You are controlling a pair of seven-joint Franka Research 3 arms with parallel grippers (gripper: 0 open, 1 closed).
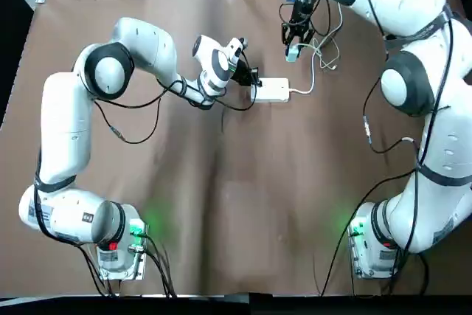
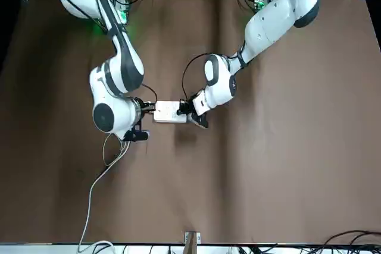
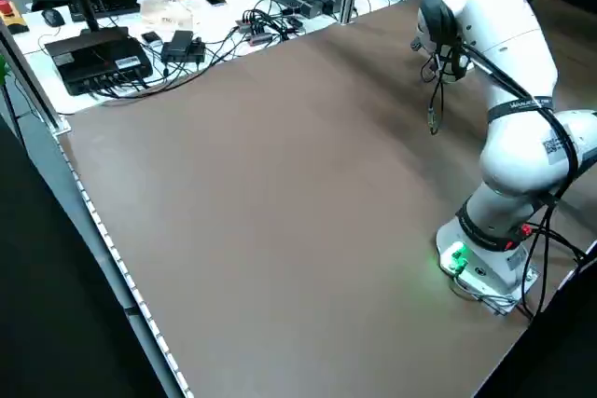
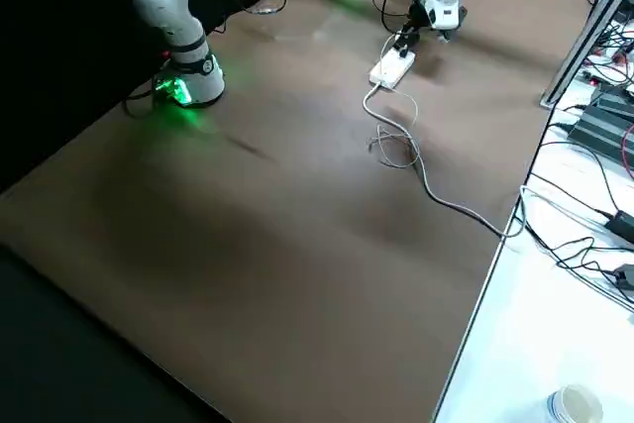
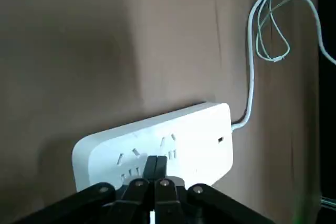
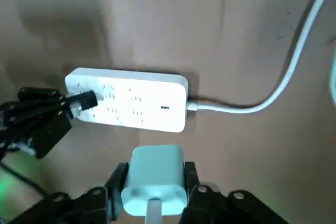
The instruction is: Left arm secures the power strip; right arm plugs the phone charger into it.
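Fingers of the left gripper [image 1: 254,79] pressed together, tips bearing down on one end of the power strip [image 1: 272,90] at mid-table, so securing looks done; right gripper [image 1: 293,44] pinches the phone charger [image 6: 154,178] just beside the strip, plugging-in not yet done.

Robotics lab: brown-covered table [image 3: 280,184], side bench [image 3: 140,25] cluttered with electronics and cables [image 3: 270,16].

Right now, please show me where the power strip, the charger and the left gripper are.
power strip [image 6: 131,100], right wrist view, middle of its top face.
charger [image 6: 155,179], right wrist view, middle of its teal body.
left gripper [image 5: 156,169], left wrist view, between its fingertips.
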